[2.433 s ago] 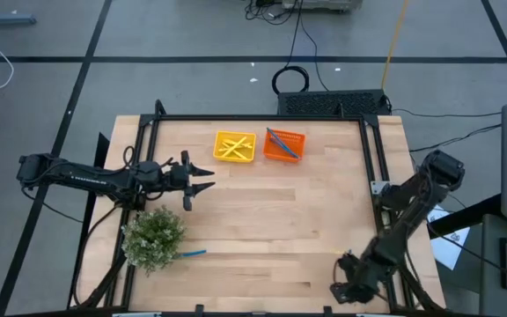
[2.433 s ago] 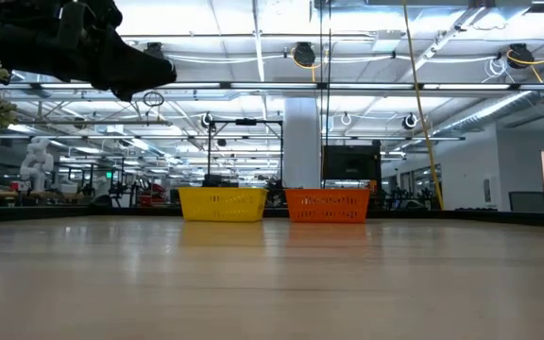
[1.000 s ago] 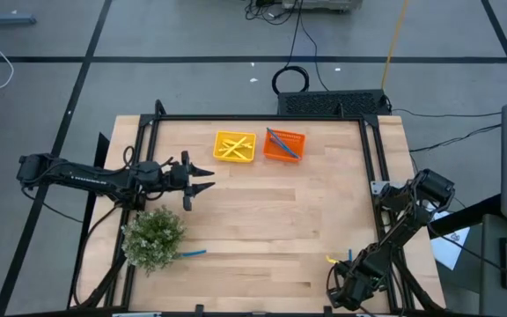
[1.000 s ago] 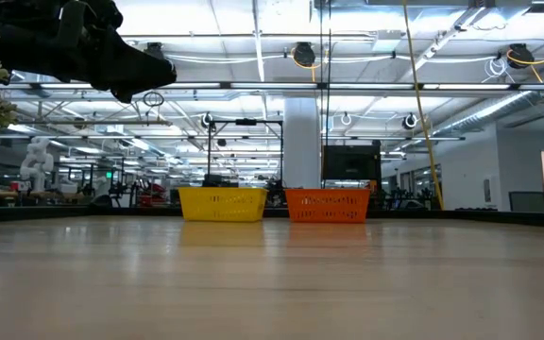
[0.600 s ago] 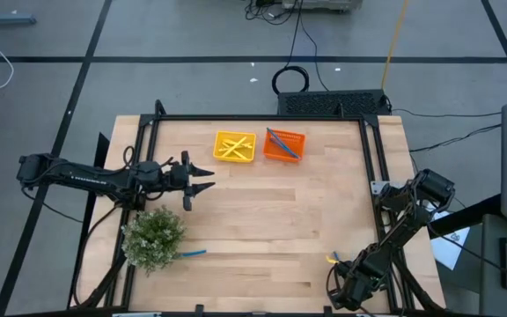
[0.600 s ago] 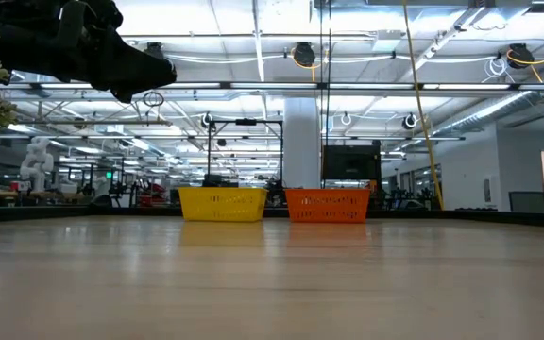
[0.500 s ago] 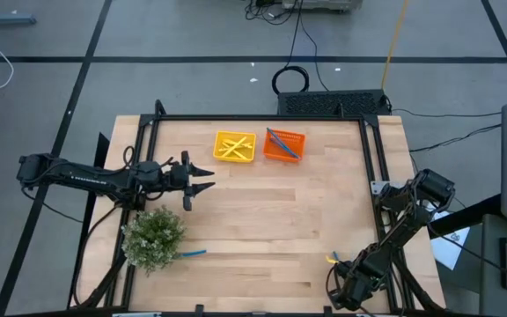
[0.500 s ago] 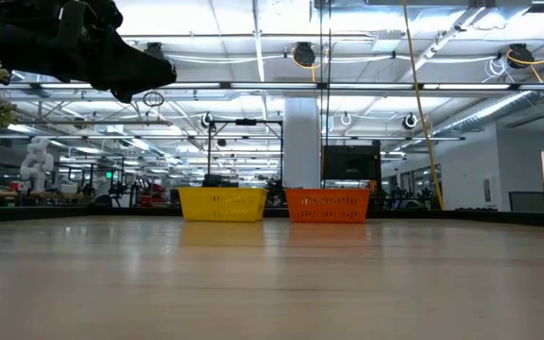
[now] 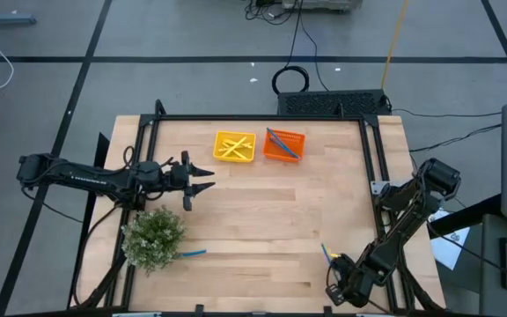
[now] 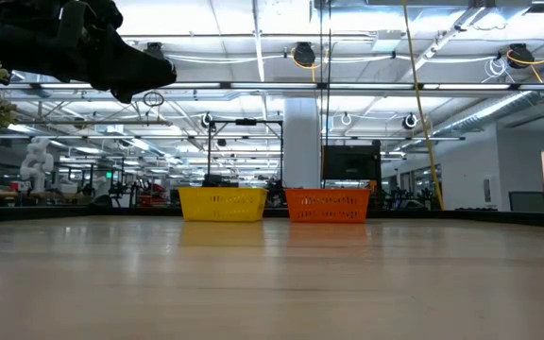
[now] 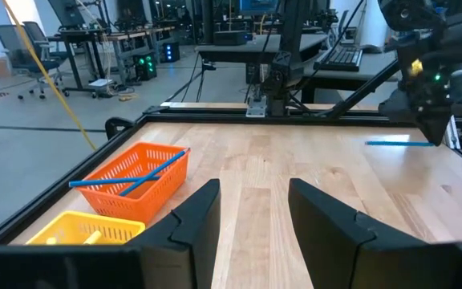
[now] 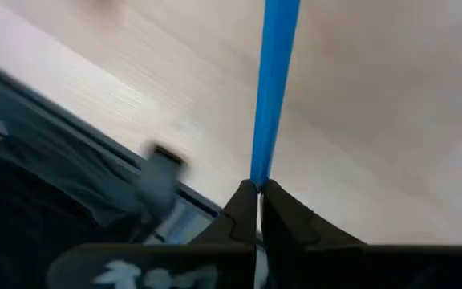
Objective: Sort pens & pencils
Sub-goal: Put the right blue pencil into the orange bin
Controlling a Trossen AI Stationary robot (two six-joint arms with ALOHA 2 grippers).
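A blue pen [image 9: 325, 254] sticks out of my right gripper [image 9: 332, 264], which is shut on it near the table's near right corner; the left wrist view shows this pen [image 11: 399, 143] lying level. A second blue pen [image 9: 194, 253] lies flat on the table beside the plant. Blue pens rest slanted in the orange tray [image 9: 284, 145], and yellow pencils lie in the yellow tray [image 9: 234, 146]. My left gripper [image 9: 208, 177] hovers open over the table's left half, holding nothing. My right gripper pinches the blue pen's near end [image 12: 260, 178] between the tips of its two fingers [image 12: 244, 207]. The fingers point mostly down, across the pen, which sticks out level to one side of them over the wood. It points toward the table's far left. Whether it is clear of the table I cannot tell.
A bushy green plant [image 9: 154, 236] stands near the table's near left corner. The two trays sit side by side at the far edge. A dark metal frame [image 9: 377, 158] runs along the table's sides. Bare wood lies between the trays and the grippers.
My right gripper has shifted a little toward the table's left edge. The blue pen has moved with it and now slants out toward the far left.
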